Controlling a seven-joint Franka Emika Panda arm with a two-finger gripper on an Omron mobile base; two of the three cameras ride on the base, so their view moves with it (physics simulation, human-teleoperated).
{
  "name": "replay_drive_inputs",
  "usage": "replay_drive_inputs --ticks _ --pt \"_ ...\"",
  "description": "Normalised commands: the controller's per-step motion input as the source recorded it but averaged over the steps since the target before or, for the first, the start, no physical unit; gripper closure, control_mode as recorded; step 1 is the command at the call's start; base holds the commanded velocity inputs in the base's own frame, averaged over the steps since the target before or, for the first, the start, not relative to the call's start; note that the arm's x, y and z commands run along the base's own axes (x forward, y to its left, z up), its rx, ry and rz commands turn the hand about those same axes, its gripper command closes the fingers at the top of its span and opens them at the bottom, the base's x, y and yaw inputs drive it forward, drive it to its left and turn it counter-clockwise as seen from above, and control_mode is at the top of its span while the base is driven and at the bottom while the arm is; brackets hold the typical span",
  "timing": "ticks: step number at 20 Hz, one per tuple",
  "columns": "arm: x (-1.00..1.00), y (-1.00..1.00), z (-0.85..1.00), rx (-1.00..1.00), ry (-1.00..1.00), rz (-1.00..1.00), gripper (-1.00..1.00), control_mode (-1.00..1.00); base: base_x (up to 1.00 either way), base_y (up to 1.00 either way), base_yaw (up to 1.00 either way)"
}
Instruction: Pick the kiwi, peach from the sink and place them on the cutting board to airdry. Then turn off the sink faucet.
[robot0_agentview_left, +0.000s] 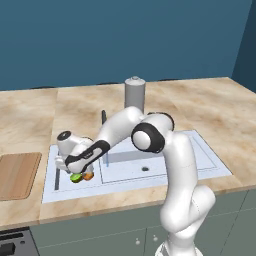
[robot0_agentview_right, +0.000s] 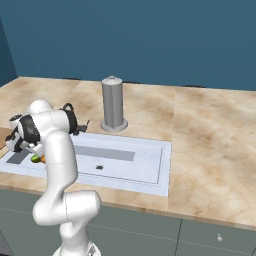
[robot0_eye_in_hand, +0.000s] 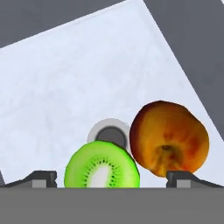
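Since the board (robot0_agentview_left: 17, 175) lies on the counter to the left of the sink (robot0_agentview_left: 210, 165), I want a firm hold on one fruit before I carry it over there. The kiwi (robot0_eye_in_hand: 102, 167) and the peach (robot0_eye_in_hand: 169, 138) sit side by side in the small part of the sink, touching or nearly so, near the drain hole. I think I should go straight down over the kiwi, so one finger slips between the two fruits and does not push the peach away. My gripper (robot0_eye_in_hand: 112, 177) hangs just above them with its fingers spread wide. It holds nothing. In the hand view the kiwi sits between the tips, and the right tip is in front of the peach.
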Motion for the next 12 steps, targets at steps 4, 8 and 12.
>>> replay_drive_inputs --ticks 4,8,12 --pt "0.00 -0.04 -0.17 0.00 0.02 -0.07 -1.00 -1.00 0.00 0.00 0.00" --pt "0.00 0.00 -0.20 0.00 0.01 -0.07 -1.00 -1.00 0.00 0.00 0.00" --pt "0.00 0.00 -0.19 0.00 0.01 -0.07 -1.00 -1.00 0.00 0.00 0.00"
